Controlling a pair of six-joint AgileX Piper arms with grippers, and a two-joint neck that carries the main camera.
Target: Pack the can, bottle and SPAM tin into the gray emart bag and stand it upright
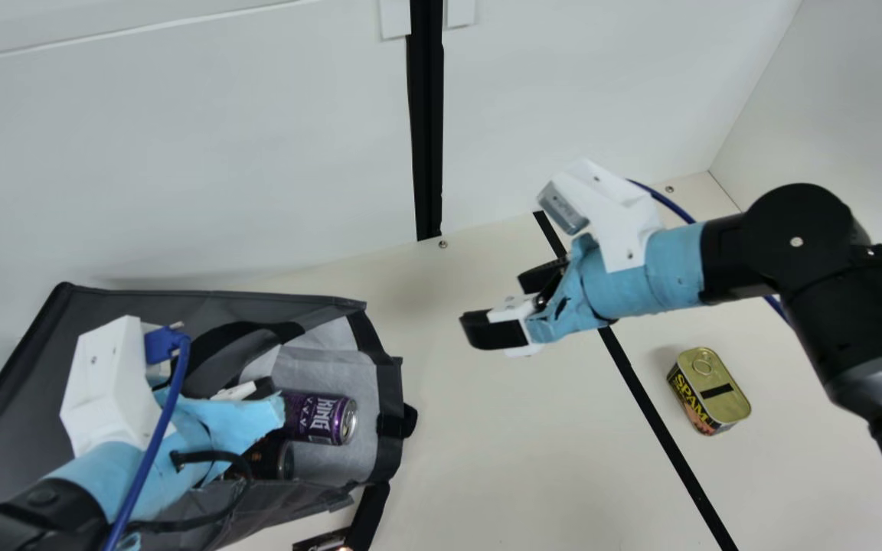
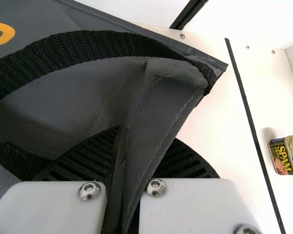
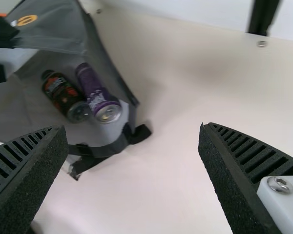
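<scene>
"One can (image 1: 315,417) and one bottle (image 3: 63,95) lie in the limp gray bag (image 1: 27,375), its cloth (image 2: 154,109) pinched by the left jaws."

"And the SPAM tin (image 1: 709,391)?"

"On the bench (image 1: 517,459), main view's four o'clock: rigid, likely weighty, best clasped across its long sides by the right jaws, spread wide, empty. Open bench toward nine."

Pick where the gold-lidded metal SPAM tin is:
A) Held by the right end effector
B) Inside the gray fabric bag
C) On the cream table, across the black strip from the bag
C: the gold-lidded metal SPAM tin sits on the cream table, with the black strip between it and the gray fabric bag.
</scene>
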